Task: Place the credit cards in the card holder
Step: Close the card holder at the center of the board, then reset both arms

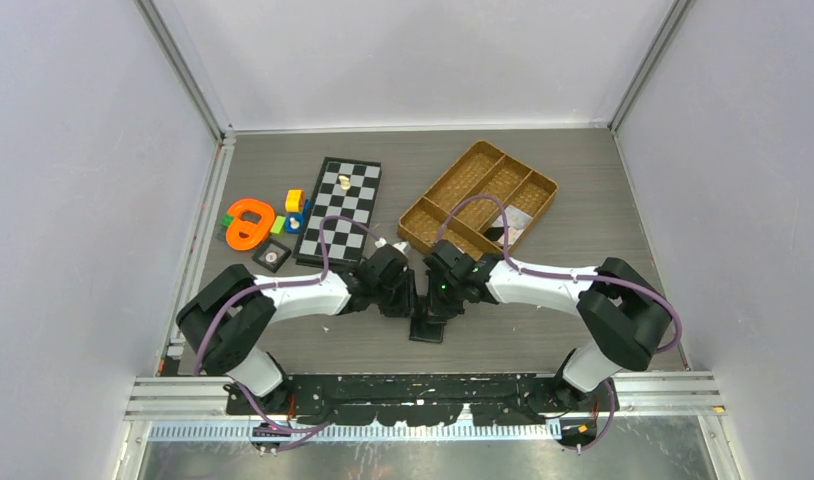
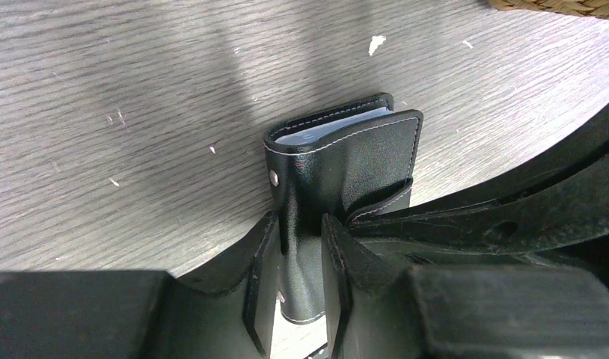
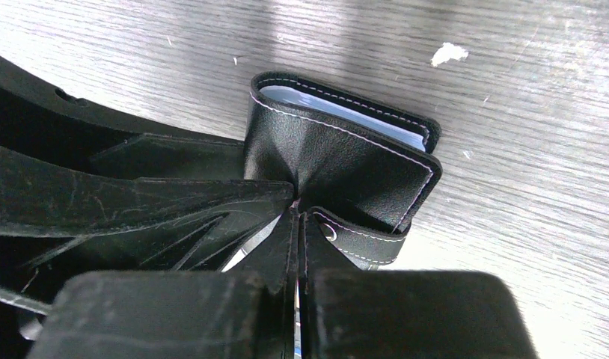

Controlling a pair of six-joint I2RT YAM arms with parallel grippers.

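Observation:
The black card holder (image 1: 428,327) lies in the middle of the table between my two grippers. In the left wrist view the card holder (image 2: 354,153) is folded, with bluish-grey pockets showing at its top edge. My left gripper (image 2: 298,224) is slightly open at its folded edge. In the right wrist view my right gripper (image 3: 298,213) is shut tight on the edge of the card holder's (image 3: 346,161) cover, beside the strap. From above, the left gripper (image 1: 399,295) and right gripper (image 1: 438,297) meet over it. The credit cards (image 1: 514,222), whitish and dark, lie in the brown tray.
The brown woven divided tray (image 1: 453,180) stands at the back right; its corner shows in the left wrist view (image 2: 556,6). A chessboard (image 1: 341,210) lies at the back left. An orange toy (image 1: 249,222), coloured blocks (image 1: 294,200) and a small black square (image 1: 271,256) lie at the left.

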